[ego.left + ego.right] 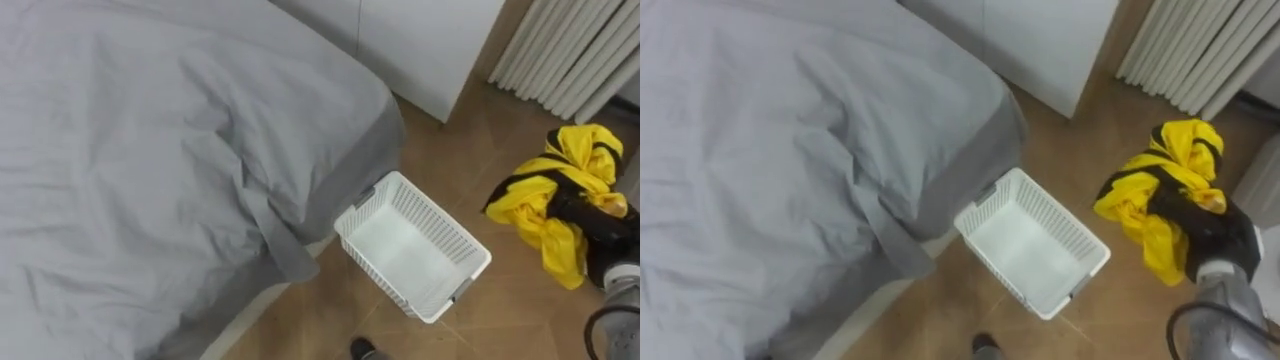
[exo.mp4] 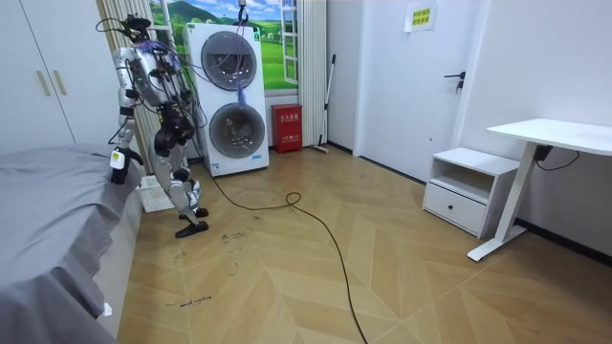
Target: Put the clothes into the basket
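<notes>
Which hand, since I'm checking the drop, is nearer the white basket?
Probably right: the right hand, gripping yellow clothes, is right of the basket, apart from it; the left hand hangs beside the bed.

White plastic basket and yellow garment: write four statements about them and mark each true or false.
1. The white slatted plastic basket is empty. True.
2. The yellow and black garment lies inside the basket. False: the right hand holds it, off to the basket's right.
3. The basket stands on the grey-sheeted bed. False: it stands on the wooden floor, beside the bed's corner.
4. The right hand's fingers are curled round the garment. True.
</notes>
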`<state>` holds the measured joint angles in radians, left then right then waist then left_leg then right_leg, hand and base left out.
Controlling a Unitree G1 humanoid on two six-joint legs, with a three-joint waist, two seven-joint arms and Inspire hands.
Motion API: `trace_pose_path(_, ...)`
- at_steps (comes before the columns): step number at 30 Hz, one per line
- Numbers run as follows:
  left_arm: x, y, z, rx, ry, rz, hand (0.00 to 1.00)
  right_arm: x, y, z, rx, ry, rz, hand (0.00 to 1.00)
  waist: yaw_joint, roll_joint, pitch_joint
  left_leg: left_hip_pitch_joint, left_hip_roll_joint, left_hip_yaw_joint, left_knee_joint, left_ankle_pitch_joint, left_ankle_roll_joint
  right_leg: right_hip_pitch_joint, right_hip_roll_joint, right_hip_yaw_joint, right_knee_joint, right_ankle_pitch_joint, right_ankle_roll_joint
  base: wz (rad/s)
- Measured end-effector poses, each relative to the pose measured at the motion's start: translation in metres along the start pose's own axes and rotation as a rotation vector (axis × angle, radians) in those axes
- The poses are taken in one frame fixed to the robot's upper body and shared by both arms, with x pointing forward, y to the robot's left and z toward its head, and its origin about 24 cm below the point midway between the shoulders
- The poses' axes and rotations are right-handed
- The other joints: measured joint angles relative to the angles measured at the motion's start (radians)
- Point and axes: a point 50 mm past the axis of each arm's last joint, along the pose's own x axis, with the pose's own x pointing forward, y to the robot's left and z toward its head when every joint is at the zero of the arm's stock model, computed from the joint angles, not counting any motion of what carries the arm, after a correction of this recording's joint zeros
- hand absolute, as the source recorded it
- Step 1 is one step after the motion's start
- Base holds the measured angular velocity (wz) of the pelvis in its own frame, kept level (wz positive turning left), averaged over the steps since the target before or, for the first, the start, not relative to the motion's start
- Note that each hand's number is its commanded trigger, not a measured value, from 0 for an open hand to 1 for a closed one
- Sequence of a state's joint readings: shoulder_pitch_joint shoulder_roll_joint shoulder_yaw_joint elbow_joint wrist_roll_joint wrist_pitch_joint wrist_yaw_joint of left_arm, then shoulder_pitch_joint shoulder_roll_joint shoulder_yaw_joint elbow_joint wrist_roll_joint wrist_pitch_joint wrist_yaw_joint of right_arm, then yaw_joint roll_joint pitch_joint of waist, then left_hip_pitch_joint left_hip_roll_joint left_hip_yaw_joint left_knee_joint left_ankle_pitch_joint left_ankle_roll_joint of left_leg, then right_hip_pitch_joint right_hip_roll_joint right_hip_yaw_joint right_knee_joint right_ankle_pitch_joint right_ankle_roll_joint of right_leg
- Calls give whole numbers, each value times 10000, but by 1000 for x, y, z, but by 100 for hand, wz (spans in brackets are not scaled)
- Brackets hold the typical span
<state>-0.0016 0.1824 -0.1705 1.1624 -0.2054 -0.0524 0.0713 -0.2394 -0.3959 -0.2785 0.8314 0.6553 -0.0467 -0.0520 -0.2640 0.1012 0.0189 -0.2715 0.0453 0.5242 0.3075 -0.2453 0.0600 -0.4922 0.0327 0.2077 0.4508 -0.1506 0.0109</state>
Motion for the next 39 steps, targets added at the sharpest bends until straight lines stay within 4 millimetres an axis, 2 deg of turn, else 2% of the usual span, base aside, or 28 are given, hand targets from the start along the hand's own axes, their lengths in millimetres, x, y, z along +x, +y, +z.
trace_pose_path(3,1,-3,4,292,-106,-141,0,7,11,8,-53,-84,161,100,40,85,-2,-282,-65,-54,-119,146,32,-313,-84,-99,10,58,-16,11)
trace_pose_path(5,1,-4,6,288,-152,-153,0,10,13,15,-37,-230,187,100,179,84,-3,-382,-201,-70,-353,348,51,-529,-169,-152,37,62,-19,15)
trace_pose_path(9,1,-3,6,296,-148,-133,0,16,16,30,-11,-463,119,100,488,86,-2,-557,-221,-146,-396,399,47,-681,-266,-224,78,48,-31,8)
trace_pose_path(11,1,-3,6,343,-153,-141,0,18,20,38,16,-680,198,100,564,65,12,-661,-270,-334,-366,404,51,-753,-323,-348,158,-35,-30,20)
trace_pose_path(14,3,-2,13,188,-257,-117,0,21,25,42,239,-680,191,100,793,-8,62,-792,-282,-436,-338,408,57,-847,-357,-464,138,-60,-46,12)
trace_pose_path(17,4,-2,20,-1,-419,-119,0,21,29,41,133,-642,313,100,832,-29,83,-874,-413,-667,-375,480,72,-873,-493,-705,170,-155,-56,25)
trace_pose_path(22,5,-1,27,-296,-554,-92,0,22,32,41,-7,-591,404,100,961,-108,137,-960,-414,-896,-378,494,80,-861,-618,-892,163,-215,-44,15)
trace_pose_path(23,5,-1,29,-283,-595,-100,0,22,30,39,-27,-506,340,92,1033,-123,147,-1012,-414,-942,-367,495,82,-874,-636,-945,164,-215,-44,13)
trace_pose_path(24,5,-2,29,-240,-599,-119,0,22,29,37,-43,-436,291,52,1074,-127,150,-1026,-411,-951,-368,497,86,-874,-645,-970,179,-215,-44,11)
trace_pose_path(26,5,-4,29,61,-578,-237,0,22,26,29,-471,-20,132,69,1255,-132,156,-1076,-408,-1027,-367,498,87,-869,-663,-1032,148,-215,-43,10)
trace_pose_path(27,5,-5,29,101,-587,-279,0,22,25,26,-607,99,90,67,1308,-132,156,-1091,-409,-1052,-367,498,87,-869,-668,-1049,142,-215,-43,13)
trace_pose_path(28,5,-6,29,226,-582,-339,0,22,25,21,-843,330,58,7,1353,-127,159,-1126,-412,-1137,-367,498,88,-869,-688,-1128,137,-216,-44,19)
trace_pose_path(29,5,-6,30,234,-589,-361,0,22,25,17,-1046,502,63,0,1374,-121,160,-1176,-413,-1207,-357,506,98,-873,-716,-1223,132,-231,-57,20)
trace_pose_path(39,6,-3,32,420,-553,-320,0,24,23,18,-1166,672,-194,0,1630,-112,163,-1351,-452,-1563,-330,592,107,-876,-841,-1597,139,-294,-97,13)
